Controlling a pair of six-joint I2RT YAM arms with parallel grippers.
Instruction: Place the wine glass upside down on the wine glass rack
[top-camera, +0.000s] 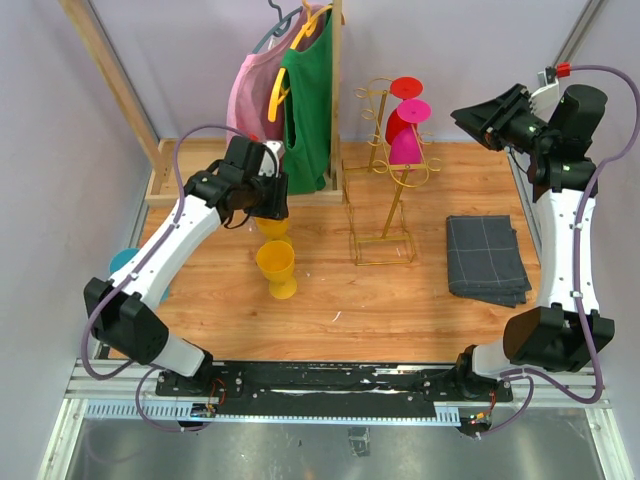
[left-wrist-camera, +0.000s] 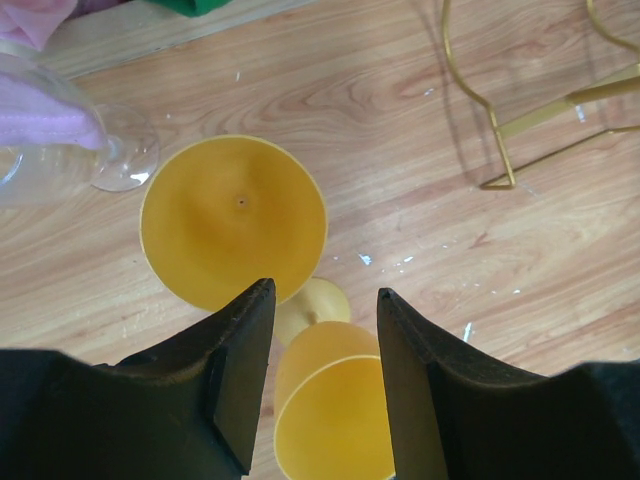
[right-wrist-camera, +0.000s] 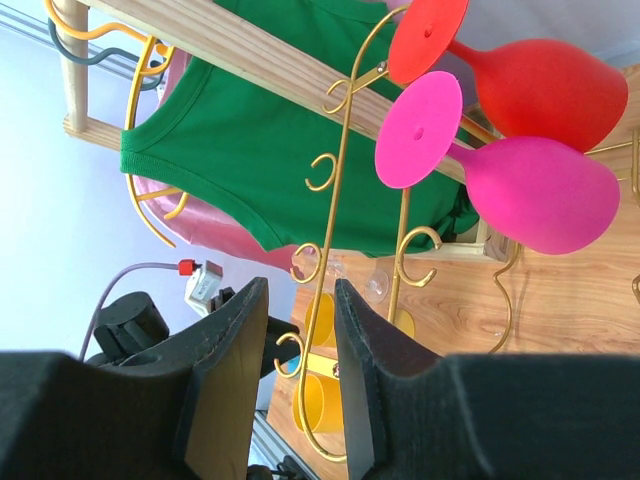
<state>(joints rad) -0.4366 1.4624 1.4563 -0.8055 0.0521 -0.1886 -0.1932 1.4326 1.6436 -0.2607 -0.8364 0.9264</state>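
**Two yellow glasses stand on the table, not on the rack**

The wooden table (top-camera: 330, 300) is the biggest thing. At its back stands a wooden clothes rack (top-camera: 337, 100) with a green top (top-camera: 305, 110) and a pink top (top-camera: 255, 90) on hangers. The left arm (top-camera: 175, 245) bends over the left side of the table. The right arm (top-camera: 565, 240) goes up on the right side.

The gold wine glass rack (top-camera: 393, 210) stands in the middle of the table, toward the back. A red glass (right-wrist-camera: 545, 85) and a pink glass (right-wrist-camera: 540, 195) hang on it upside down. A gray cloth (top-camera: 485, 258) lies folded to the right of the rack.

A yellow wine glass (top-camera: 277, 265) stands upright on the table, left of the rack and apart from it. A second yellow glass (left-wrist-camera: 232, 220) stands just behind it, also upright.

The left claw (left-wrist-camera: 325, 290) hangs above the two yellow glasses, its fingers spread apart and gripping nothing. The right claw (right-wrist-camera: 299, 283) is up in the air and points at the rack, its fingers a little apart with nothing between them
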